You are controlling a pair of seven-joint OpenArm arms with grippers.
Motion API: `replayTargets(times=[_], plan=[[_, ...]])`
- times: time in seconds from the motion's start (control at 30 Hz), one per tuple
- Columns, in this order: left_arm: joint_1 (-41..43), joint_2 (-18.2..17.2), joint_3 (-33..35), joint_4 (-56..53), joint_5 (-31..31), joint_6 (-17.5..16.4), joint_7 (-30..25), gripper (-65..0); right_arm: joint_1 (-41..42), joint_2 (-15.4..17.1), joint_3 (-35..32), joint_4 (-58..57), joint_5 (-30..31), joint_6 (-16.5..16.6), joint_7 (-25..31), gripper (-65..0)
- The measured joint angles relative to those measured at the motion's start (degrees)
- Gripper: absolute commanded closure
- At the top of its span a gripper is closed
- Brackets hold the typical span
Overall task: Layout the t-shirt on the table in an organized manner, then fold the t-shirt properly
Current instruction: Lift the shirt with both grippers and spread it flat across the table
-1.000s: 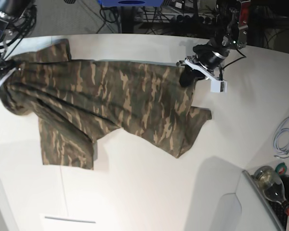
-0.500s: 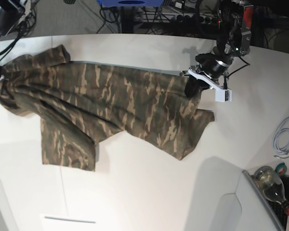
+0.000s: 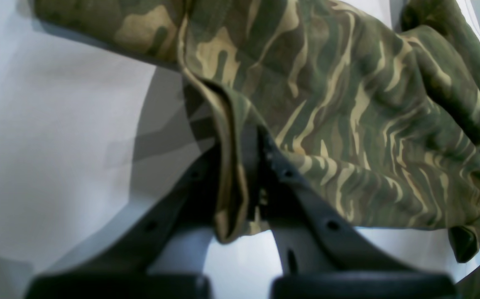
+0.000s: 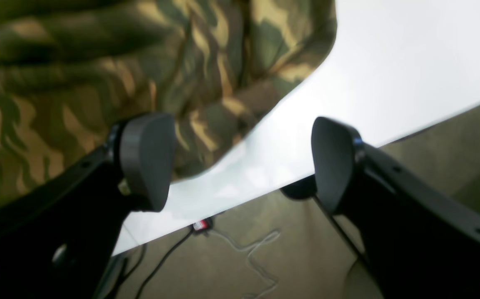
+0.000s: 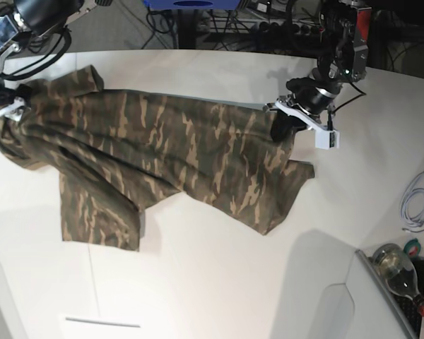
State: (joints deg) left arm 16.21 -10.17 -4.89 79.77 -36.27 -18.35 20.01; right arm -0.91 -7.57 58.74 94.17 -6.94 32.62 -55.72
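Observation:
The camouflage t-shirt [image 5: 162, 152] lies spread, wrinkled and slanted, across the white table [image 5: 219, 282]. One sleeve points to the back left and a flap hangs toward the front left. My left gripper [image 5: 285, 127] is shut on the shirt's right edge. In the left wrist view the gripper [image 3: 244, 187] pinches a folded hem of the shirt [image 3: 348, 104]. My right gripper [image 5: 7, 106] is at the shirt's far left end. In the right wrist view this gripper [image 4: 240, 162] is open and empty, with one finger [image 4: 144, 162] over the cloth [image 4: 99, 62] by the table's edge.
A bottle [image 5: 399, 272], a tape roll [image 5: 413, 247] and a coiled white cable [image 5: 417, 201] are at the right. A grey panel [image 5: 332, 311] stands at the front right. Cables lie on the floor behind the table [image 5: 219, 25].
The left gripper dragged the shirt's right edge slightly right, then held still. The shirt's left end has settled onto the table, and the right arm has shifted over it.

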Motion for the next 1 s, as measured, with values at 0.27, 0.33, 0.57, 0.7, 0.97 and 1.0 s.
replayTargets(times=[0.27, 0.33, 0.57, 0.7, 0.97, 1.0], plan=[[0.0, -0.1, 0.1, 0.0, 0.0, 0.0, 0.0, 0.0, 2.2, 2.4, 0.1, -12.8, 0.2, 0.0, 3.9, -43.2], [0.0, 0.0, 0.0, 0.0, 0.0, 0.0, 0.0, 0.0, 2.1, 2.4, 0.1, -14.4, 0.2, 0.0, 4.7, -33.9], [1.1, -0.1, 0.1, 0.3, 0.0, 0.0, 0.2, 0.0, 1.9, 3.1, 0.1, -14.4, 3.3, 0.4, 4.8, -0.2], [1.7, -1.2, 0.2, 4.7, 0.3, 0.2, 1.0, 0.0, -0.2, 4.9, -0.5, -9.9, 9.4, 0.9, -2.0, 0.0], [-8.0, -3.3, 0.1, 13.7, -0.1, -0.5, 15.4, 0.0, 2.8, 12.3, -10.4, -2.2, 13.3, 0.8, -7.8, 0.0], [-10.4, -2.7, 0.1, 13.8, 0.0, -0.3, 16.9, 0.0, 4.6, 13.4, -12.7, -2.6, 13.6, 0.9, -7.5, 0.0]])
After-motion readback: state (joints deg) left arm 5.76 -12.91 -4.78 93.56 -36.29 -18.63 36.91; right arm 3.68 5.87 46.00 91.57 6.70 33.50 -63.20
